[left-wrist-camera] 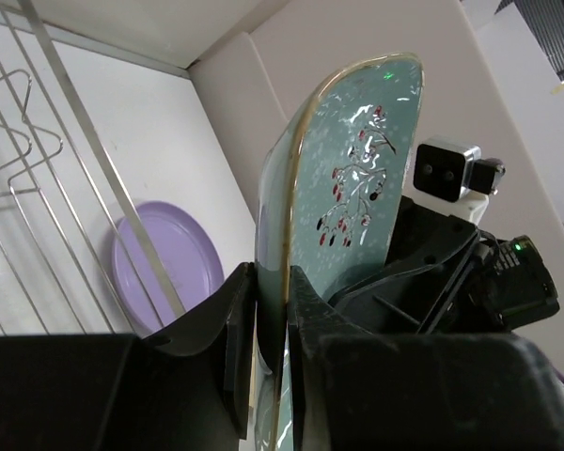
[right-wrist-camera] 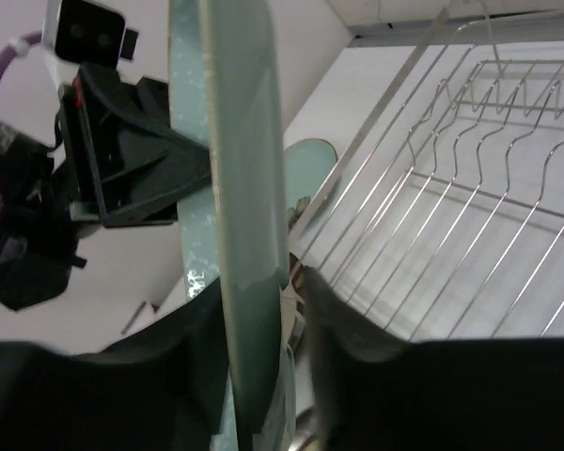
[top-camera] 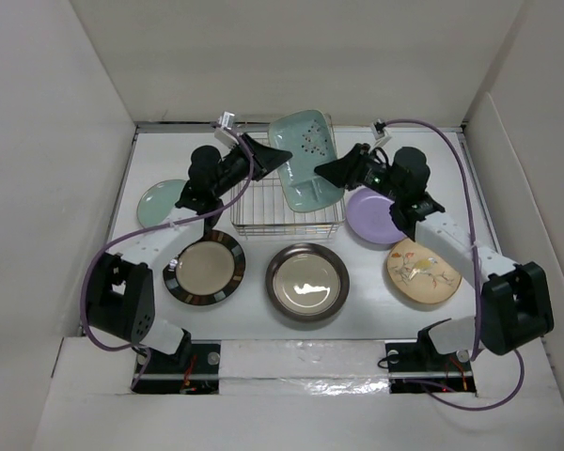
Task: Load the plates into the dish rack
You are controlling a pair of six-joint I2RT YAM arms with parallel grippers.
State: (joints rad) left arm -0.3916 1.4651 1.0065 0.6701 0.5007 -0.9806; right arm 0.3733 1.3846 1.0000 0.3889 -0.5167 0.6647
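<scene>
The pale mint rectangular plate (top-camera: 305, 160) is held tilted, face up, over the back of the chrome-wire dish rack (top-camera: 287, 207). My left gripper (top-camera: 278, 158) is shut on its left edge. In the left wrist view the jaws (left-wrist-camera: 271, 282) pinch the plate's rim (left-wrist-camera: 348, 188). My right gripper (top-camera: 325, 171) is at the plate's right edge. In the right wrist view the plate (right-wrist-camera: 235, 141) stands between the fingers (right-wrist-camera: 263, 301), against the left one, with a gap to the right one. The rack (right-wrist-camera: 470, 188) holds no dishes.
On the table lie a small pale green plate (top-camera: 162, 202), a brown-rimmed cream plate (top-camera: 205, 269), a glossy dark-rimmed plate (top-camera: 307, 281) with a light centre, a lavender plate (top-camera: 374, 216) and a tan floral plate (top-camera: 423, 272). White walls enclose the table.
</scene>
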